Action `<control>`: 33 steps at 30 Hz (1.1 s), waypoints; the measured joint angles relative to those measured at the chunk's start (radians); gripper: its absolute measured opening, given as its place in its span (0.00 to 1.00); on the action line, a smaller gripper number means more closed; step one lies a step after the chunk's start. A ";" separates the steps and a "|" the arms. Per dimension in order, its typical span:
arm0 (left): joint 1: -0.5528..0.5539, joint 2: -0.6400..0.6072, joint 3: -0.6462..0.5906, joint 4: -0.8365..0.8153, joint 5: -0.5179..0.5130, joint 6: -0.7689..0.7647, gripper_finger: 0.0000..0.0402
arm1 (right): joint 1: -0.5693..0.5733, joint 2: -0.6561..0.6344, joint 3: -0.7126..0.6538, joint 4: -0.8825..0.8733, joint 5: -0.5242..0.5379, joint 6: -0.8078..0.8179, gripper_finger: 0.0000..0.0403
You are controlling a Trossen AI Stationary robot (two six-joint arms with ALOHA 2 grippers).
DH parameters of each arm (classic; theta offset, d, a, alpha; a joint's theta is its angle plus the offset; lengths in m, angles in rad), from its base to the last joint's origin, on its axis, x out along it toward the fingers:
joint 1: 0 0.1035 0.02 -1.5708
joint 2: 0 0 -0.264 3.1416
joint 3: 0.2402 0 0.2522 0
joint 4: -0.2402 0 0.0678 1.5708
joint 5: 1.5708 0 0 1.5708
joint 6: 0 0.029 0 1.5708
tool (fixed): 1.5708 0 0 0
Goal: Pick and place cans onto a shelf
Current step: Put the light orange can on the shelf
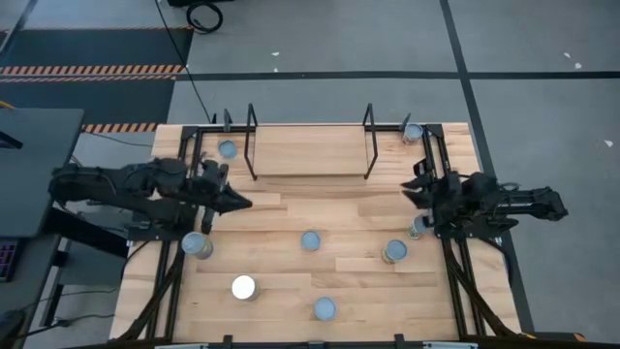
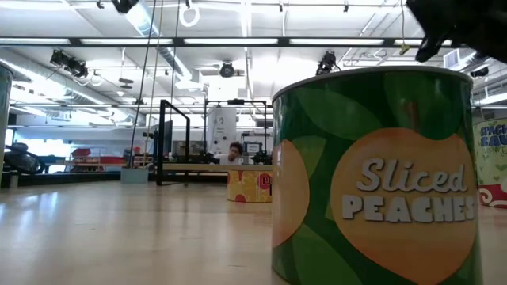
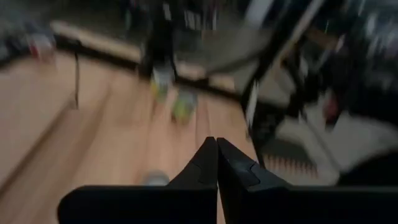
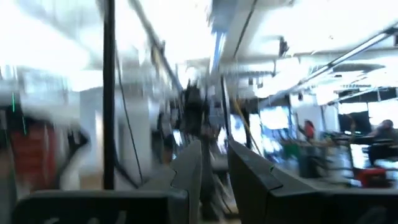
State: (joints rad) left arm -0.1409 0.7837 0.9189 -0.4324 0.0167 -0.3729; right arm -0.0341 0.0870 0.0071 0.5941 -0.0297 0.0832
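Two arms hover above table (image 1: 291,281): left jaws together, right jaws slightly apart, empty.

Low view: a green peaches can (image 2: 376,174) fills the near right of my table (image 2: 119,237). A yellow can (image 2: 249,185) stands farther back, before the black shelf frame (image 2: 176,142). Another labelled can (image 2: 493,162) shows at the right edge.

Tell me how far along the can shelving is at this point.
Nothing looks done: the shelf holds no cans. Nothing is in hand either; the left gripper is shut and empty over the table, and the right gripper holds nothing visible. All cans remain, including the white-topped can and the corner can.
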 joint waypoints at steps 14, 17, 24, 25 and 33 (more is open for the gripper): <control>-0.354 0.495 0.731 -0.789 0.128 -0.216 0.00 | 0.000 0.000 0.000 0.306 0.091 0.317 0.22; -0.451 0.565 0.781 -0.827 0.125 -0.276 0.00 | 0.000 0.000 0.000 0.309 0.091 0.318 0.22; -0.556 0.672 0.736 -0.849 0.066 -0.323 0.08 | 0.000 0.000 0.000 0.305 0.134 0.367 0.22; -0.556 0.680 0.724 -0.846 0.065 -0.323 0.10 | 0.000 0.000 0.000 0.297 0.148 0.367 0.22; -0.568 0.702 0.588 -0.761 0.055 -0.320 0.43 | 0.000 0.000 0.000 0.195 0.193 0.387 0.22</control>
State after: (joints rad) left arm -0.7085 1.4860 1.5070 -1.1930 0.0715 -0.6928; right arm -0.0341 0.0868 0.0071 0.7891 0.1631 0.4703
